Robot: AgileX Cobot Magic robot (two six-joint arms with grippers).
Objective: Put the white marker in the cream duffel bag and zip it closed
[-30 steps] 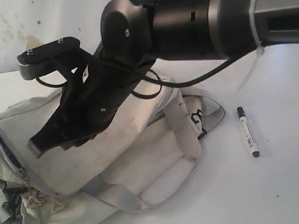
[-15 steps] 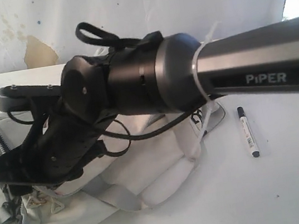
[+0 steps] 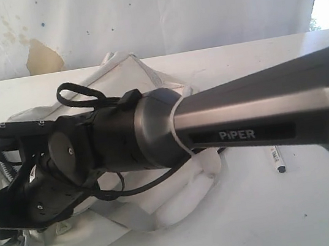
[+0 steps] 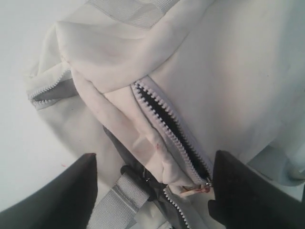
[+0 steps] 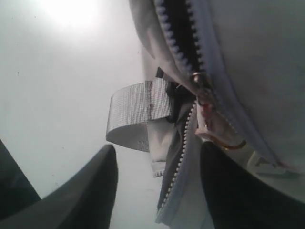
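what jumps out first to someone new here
The dark right arm marked PIPER stretches across the exterior view, its open end effector at the left end of the cream duffel bag. The bag's zipper gapes on dark lining, and the white marker lies on the table to the right.

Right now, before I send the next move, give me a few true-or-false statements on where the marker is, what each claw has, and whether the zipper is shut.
1. The white marker lies on the table, outside the cream duffel bag. True.
2. The right claw is clamped on the marker. False: it is open beside the bag's zipper pull and holds nothing.
3. The bag's zipper is fully closed. False: a dark gap shows between its teeth.
4. The left claw is open over the bag. True.
5. The right arm reaches across toward the left of the exterior view. True.
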